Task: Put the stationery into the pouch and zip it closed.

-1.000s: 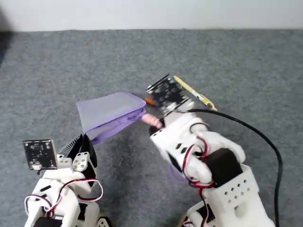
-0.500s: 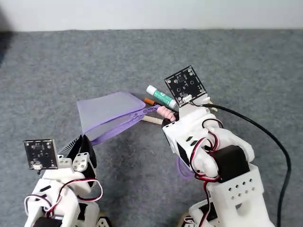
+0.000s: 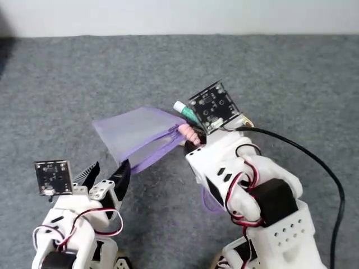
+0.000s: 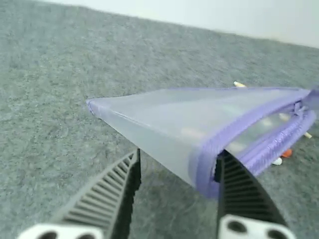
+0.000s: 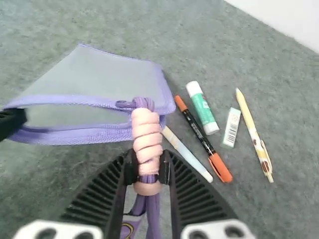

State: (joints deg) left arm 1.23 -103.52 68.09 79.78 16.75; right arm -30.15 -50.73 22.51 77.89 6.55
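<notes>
The translucent purple pouch (image 3: 134, 131) is held up off the grey table, its zipper edge toward the arms. My right gripper (image 5: 147, 162) is shut on the pink corded zipper pull (image 5: 146, 132) at the pouch's (image 5: 94, 79) end. My left gripper (image 4: 177, 196) stands open at the pouch's (image 4: 189, 119) near corner, and the purple zipper band touches one finger (image 4: 239, 191). In the high view the left gripper (image 3: 105, 172) is just below the pouch. Beyond the pouch lie a glue stick (image 5: 202, 107), an orange pen (image 5: 202, 139), a pale pen (image 5: 187, 154), an eraser (image 5: 231, 127) and a yellow pen (image 5: 254, 134).
The grey carpet-like table (image 3: 291, 73) stretches back to a white wall. A black cable (image 3: 314, 162) runs from the right arm along the table's right side. The right arm's camera board (image 3: 214, 105) covers most of the stationery from above; the glue stick's end (image 3: 182, 108) pokes out.
My left gripper has opened and shifted slightly right. The right gripper swung right and back a little with the zipper pull, and the pouch's end rose.
</notes>
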